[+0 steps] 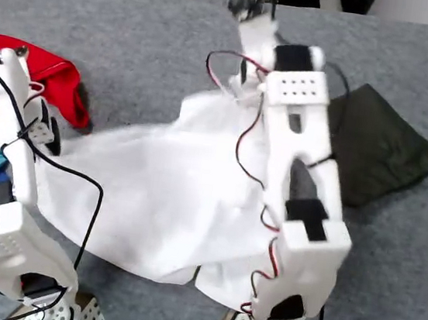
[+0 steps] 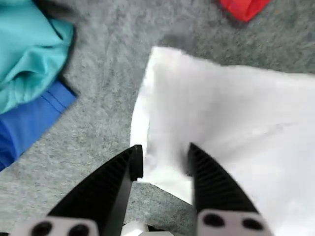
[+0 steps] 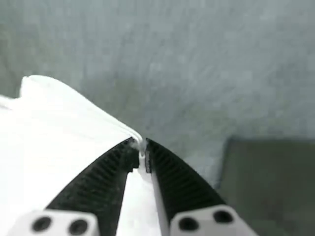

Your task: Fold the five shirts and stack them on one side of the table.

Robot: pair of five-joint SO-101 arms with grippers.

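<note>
Five shirts lie on the grey table (image 1: 136, 33). A white shirt (image 1: 163, 193) is spread loosely across the middle, rumpled and unfolded, with its far edge drawn up into a peak toward the back of the table. A red shirt (image 1: 56, 78) lies bunched at the left, apart from the white cloth. A dark green shirt (image 1: 379, 149) lies flat and folded at the right, just beside the white shirt and partly behind the right arm. A teal shirt (image 2: 29, 54) and a blue shirt (image 2: 29, 118) lie together at the near left, the teal one overlapping the blue, close to the left arm's base.

In its wrist view the left gripper (image 2: 165, 160) stands with its jaws parted a moderate way. They straddle a corner edge of the white shirt but are not pressed onto it.

In its own wrist view the right gripper (image 3: 142, 147) has its jaws almost together. Between their tips they pinch a thin fold of the white shirt's edge, lifted above the table, with the dark green shirt off to one side.
</note>
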